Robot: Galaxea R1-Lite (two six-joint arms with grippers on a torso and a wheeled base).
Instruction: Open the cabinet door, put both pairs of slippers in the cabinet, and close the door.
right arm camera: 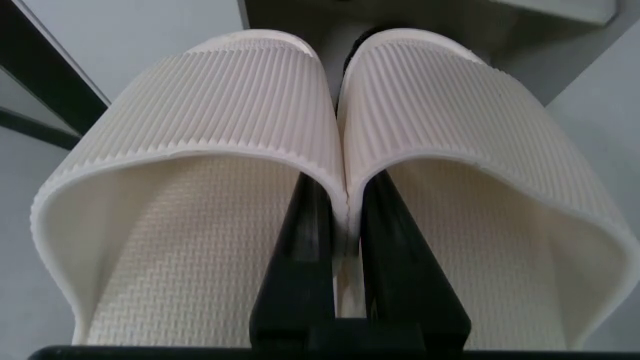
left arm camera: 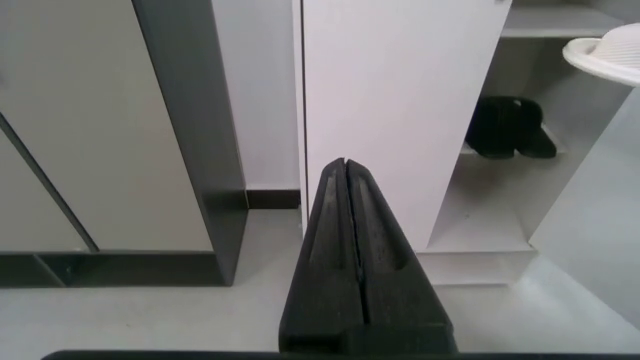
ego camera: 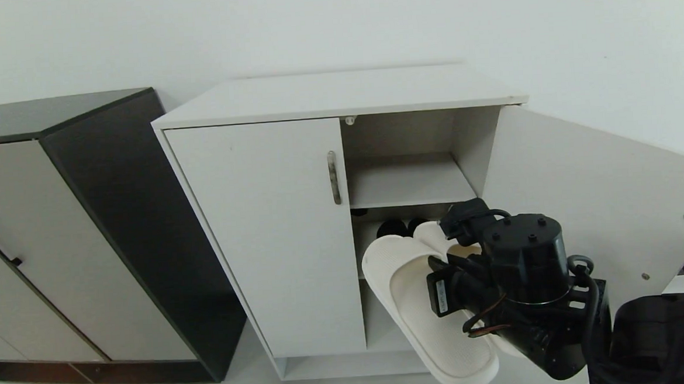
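Observation:
The white cabinet (ego camera: pixel 337 95) has its right door (ego camera: pixel 600 202) swung open and its left door (ego camera: pixel 268 231) closed. A black pair of slippers (left arm camera: pixel 512 128) sits on the middle shelf inside. My right gripper (right arm camera: pixel 345 235) is shut on the white pair of slippers (ego camera: pixel 424 305), clamping their two inner side walls together. It holds them in front of the open compartment, toes pointing toward the cabinet. My left gripper (left arm camera: pixel 347 170) is shut with nothing in it, low down in front of the closed left door.
A dark cabinet (ego camera: pixel 86 229) with a pale door stands to the left of the white one, close beside it. The open right door juts out toward me on the right. The upper shelf (ego camera: pixel 406 183) is bare.

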